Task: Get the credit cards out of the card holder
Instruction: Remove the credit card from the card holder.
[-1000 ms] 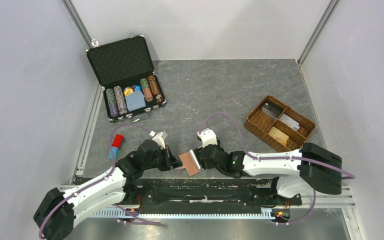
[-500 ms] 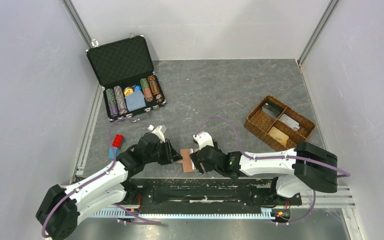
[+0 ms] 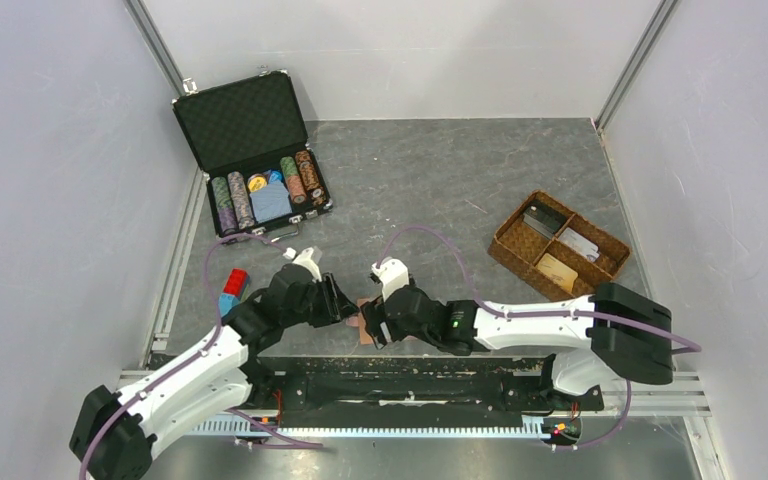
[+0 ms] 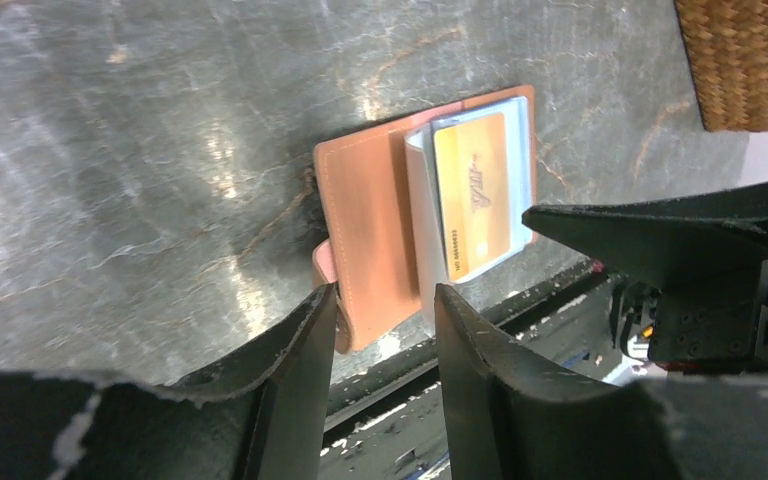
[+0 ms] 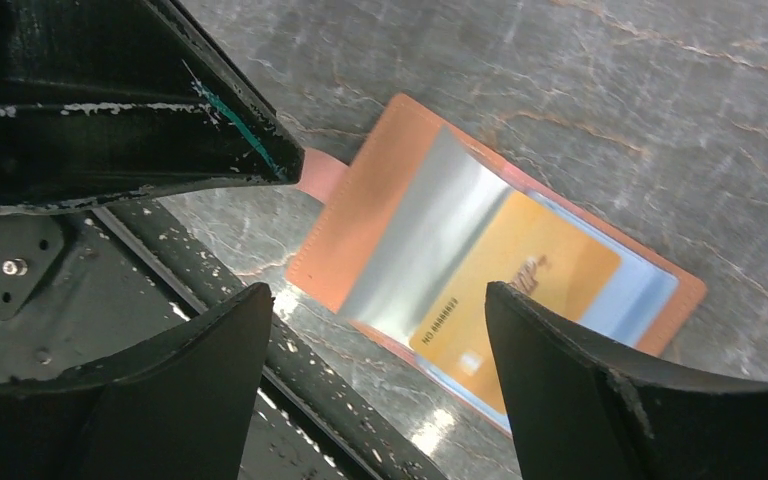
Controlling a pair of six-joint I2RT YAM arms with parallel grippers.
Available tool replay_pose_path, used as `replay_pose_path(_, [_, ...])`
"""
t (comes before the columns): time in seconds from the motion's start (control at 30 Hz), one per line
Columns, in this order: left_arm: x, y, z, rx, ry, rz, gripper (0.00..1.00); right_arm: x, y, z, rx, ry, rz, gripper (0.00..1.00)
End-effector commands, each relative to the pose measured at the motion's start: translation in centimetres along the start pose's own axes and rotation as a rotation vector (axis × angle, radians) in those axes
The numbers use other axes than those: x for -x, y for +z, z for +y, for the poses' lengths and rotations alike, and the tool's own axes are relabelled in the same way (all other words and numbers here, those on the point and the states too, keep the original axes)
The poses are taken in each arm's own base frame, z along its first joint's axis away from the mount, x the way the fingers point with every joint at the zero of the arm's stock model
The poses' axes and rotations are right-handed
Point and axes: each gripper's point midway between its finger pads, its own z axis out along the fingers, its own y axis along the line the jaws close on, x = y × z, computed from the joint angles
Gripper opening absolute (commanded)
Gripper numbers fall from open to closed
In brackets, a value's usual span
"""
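The card holder (image 4: 370, 230) lies open and flat at the near edge of the bench (image 3: 430, 190), about midway along it, with a gold credit card (image 4: 470, 195) in its clear sleeve; a loose sleeve leaf stands up beside it. The left gripper (image 4: 382, 310) hovers with jaws apart over the bare leather flap, holding nothing, and the right gripper (image 5: 378, 300) spreads wide above the card side, also empty. The leather looks soft and light and would likely slide, so one flap wants pinning. The card should be stiff, thin and slick, best pinched by a short edge. The grey marbled surface looks smooth; a woven tray (image 3: 558, 248) sits by the right edge and a chip case (image 3: 250, 150) in the far left corner
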Motion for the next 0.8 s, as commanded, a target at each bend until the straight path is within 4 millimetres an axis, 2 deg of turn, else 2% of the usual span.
replay_pose_path(0.0, [2.0, -1.4, 0.0, 0.049, -0.021, -0.086, 0.48, 2.5, 0.5, 2.8, 0.109, 0.01, -0.066, 0.77])
replay_pose_path(0.1, [2.2, -1.9, -0.9, 0.005, -0.01, -0.092, 0.47, 2.5, 0.2, 2.5, 0.14, 0.041, -0.077, 0.64])
replay_pose_path(0.17, [2.3, -2.1, -2.0, -0.046, 0.007, -0.083, 0.47, 2.6, -0.3, 1.7, 0.146, 0.069, -0.098, 0.5])
replay_pose_path(0.3, [2.0, -2.3, -5.0, -0.182, 0.017, -0.038, 0.44, 2.6, -0.9, -0.3, 0.138, 0.103, -0.117, 0.35])
replay_pose_path(0.4, [2.2, -2.3, -6.8, -0.252, 0.019, -0.012, 0.42, 2.4, -1.3, -1.3, 0.151, 0.14, -0.126, 0.33])
replay_pose_path(0.5, [2.0, -1.7, -7.7, -0.285, 0.015, 0.023, 0.4, 1.9, -1.4, -2.6, 0.134, 0.17, -0.132, 0.3])
replay_pose_path(0.63, [1.7, -0.5, -8.1, -0.299, -0.002, 0.054, 0.37, 1.0, -1.2, -4.1, 0.104, 0.196, -0.117, 0.29])
replay_pose_path(0.77, [1.7, 0.7, -8.3, -0.314, -0.011, 0.058, 0.37, 0.6, -0.9, -4.8, 0.104, 0.218, -0.113, 0.26])
